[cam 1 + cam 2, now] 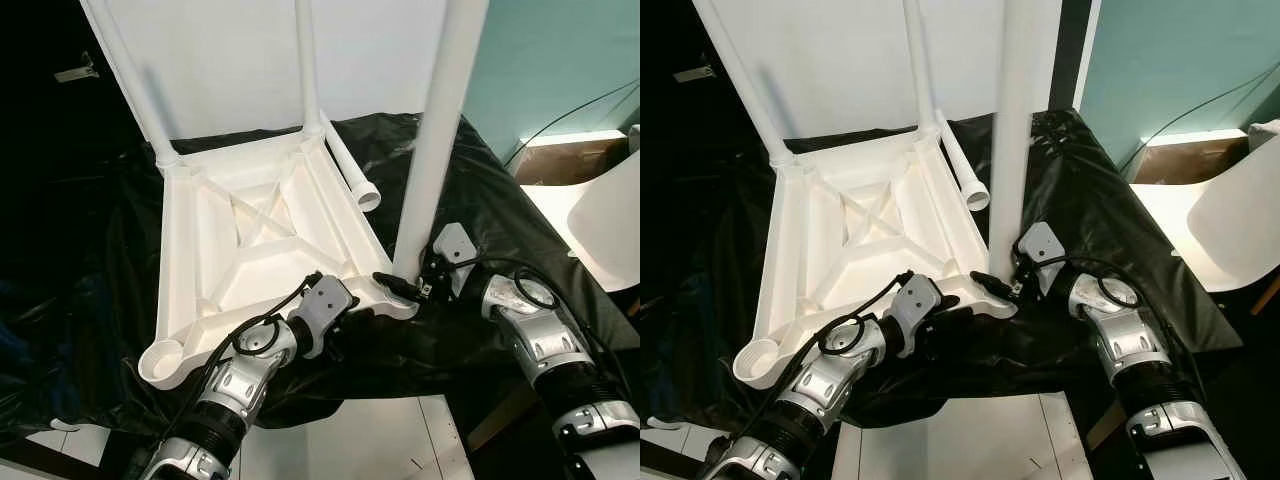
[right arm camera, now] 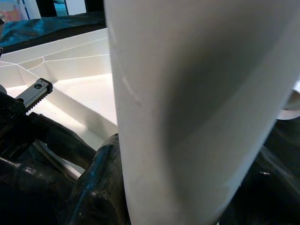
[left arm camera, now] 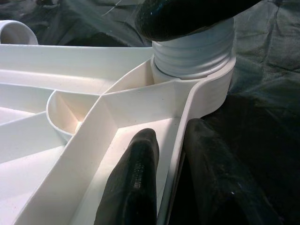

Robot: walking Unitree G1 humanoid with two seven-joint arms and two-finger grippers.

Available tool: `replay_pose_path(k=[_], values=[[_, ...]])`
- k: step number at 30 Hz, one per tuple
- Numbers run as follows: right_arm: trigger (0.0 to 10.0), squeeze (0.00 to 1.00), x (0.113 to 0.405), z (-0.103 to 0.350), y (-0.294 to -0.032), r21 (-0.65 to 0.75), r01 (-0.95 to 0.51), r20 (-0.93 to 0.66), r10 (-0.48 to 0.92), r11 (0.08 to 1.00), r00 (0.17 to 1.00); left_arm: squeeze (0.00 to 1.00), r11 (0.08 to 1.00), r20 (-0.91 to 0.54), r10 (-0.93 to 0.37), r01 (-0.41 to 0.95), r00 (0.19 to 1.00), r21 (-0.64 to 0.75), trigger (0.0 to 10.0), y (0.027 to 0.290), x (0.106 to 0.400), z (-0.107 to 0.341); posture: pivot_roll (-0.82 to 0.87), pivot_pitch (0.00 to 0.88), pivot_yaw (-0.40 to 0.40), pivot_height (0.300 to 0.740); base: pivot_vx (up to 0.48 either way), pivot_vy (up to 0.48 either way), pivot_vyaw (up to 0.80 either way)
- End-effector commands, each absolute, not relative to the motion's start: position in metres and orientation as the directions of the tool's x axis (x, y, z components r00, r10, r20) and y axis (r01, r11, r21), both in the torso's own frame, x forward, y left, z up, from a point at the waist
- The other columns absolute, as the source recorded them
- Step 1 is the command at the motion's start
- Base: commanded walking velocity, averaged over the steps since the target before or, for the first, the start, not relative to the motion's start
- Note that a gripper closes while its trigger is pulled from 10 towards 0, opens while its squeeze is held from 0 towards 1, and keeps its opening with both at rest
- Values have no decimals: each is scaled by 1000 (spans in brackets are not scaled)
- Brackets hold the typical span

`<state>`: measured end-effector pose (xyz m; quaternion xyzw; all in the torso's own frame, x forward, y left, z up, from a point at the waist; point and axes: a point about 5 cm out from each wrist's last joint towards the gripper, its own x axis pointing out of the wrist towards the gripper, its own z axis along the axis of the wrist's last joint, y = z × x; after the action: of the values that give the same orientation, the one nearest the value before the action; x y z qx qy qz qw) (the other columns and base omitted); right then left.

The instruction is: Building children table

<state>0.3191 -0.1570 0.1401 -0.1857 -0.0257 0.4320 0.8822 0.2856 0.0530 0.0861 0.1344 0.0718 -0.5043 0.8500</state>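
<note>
A white table top (image 1: 262,262) is being shown upside down across the centre of the head views, lying on a black sheet (image 1: 470,170) that is covering the work surface. 2 legs are already being held upright in the far corner sockets near the top of the frame, and a loose leg (image 1: 352,170) is lying just beside the top's right edge. A 3rd leg (image 1: 437,130) is being stood in the near right corner socket (image 3: 206,79), right of centre. It is being clamped low down by the right gripper (image 1: 408,288), its fingers closed around the leg's base. The near rim of the table top is being pinched by the left gripper (image 3: 171,183), 1 finger inside the rim and 1 outside. The near left socket (image 1: 165,360), at lower left, is being left empty.

The leg is judged to be at risk of tilting and binding in its socket if it is being pushed off-axis, and the top could be slid over the slick sheet if the rim grip is being loosened.
</note>
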Motion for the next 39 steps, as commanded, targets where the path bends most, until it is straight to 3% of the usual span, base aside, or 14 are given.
replay_pose_path(k=[1,10,11,14,19,24,25,26,27,29,30,37,38,39], values=[[0,0,318,127,-171,-347,-749,-203,734,564,648,0,407,-382,-829,909,409,90,10000,58,272,58,-96,0,61,740,0,0,0],[0,0,315,117,-161,-243,-720,-170,702,650,691,0,405,-383,-830,910,405,84,10000,57,271,58,-96,0,58,740,0,0,0],[0,0,318,119,-152,-175,-608,-86,603,774,793,0,407,-383,-830,910,406,84,10000,57,271,57,-94,0,52,740,0,0,0],[0,0,318,124,-143,-115,-471,14,475,875,880,0,411,-380,-829,908,410,83,10000,57,271,57,-93,0,47,740,0,0,0],[0,0,309,119,-132,-66,-306,91,311,950,946,0,410,-378,-831,909,408,80,10000,54,271,57,-98,0,50,740,0,0,0],[0,0,306,116,-127,-77,-258,98,265,963,959,0,408,-375,-833,909,407,80,10000,53,270,58,-91,0,48,740,0,0,0],[2000,0,307,116,-128,-84,-245,92,253,966,963,0,410,-374,-832,908,409,82,10000,53,271,58,-89,0,48,740,0,0,0],[2000,0,307,116,-128,-84,-245,92,253,966,963,0,410,-374,-832,908,409,82,10000,53,271,58,-89,0,48,740,0,0,0],[10000,0,309,117,-130,-88,-235,87,243,968,966,0,413,-373,-831,907,413,83,10000,55,271,59,-86,0,49,740,0,0,0],[10000,0,311,118,-131,-89,-243,83,250,966,965,0,416,-374,-829,906,415,84,10000,56,272,59,-83,0,47,740,0,0,0],[10000,1000,311,119,-129,-75,-276,86,282,958,956,0,418,-375,-828,905,417,84,10000,57,271,58,-83,0,47,740,0,0,0],[10000,1000,309,124,-120,-173,-396,89,414,902,906,0,422,-379,-825,903,420,84,10000,58,272,57,-87,0,48,740,0,0,0],[10000,0,309,125,-121,-187,-439,79,459,879,885,0,421,-378,-825,903,420,84,10000,57,272,57,-88,0,48,740,0,0,0],[10000,0,309,125,-121,-187,-439,79,459,879,885,0,421,-378,-825,903,420,84,10000,57,272,57,-88,0,48,740,0,0,0]])
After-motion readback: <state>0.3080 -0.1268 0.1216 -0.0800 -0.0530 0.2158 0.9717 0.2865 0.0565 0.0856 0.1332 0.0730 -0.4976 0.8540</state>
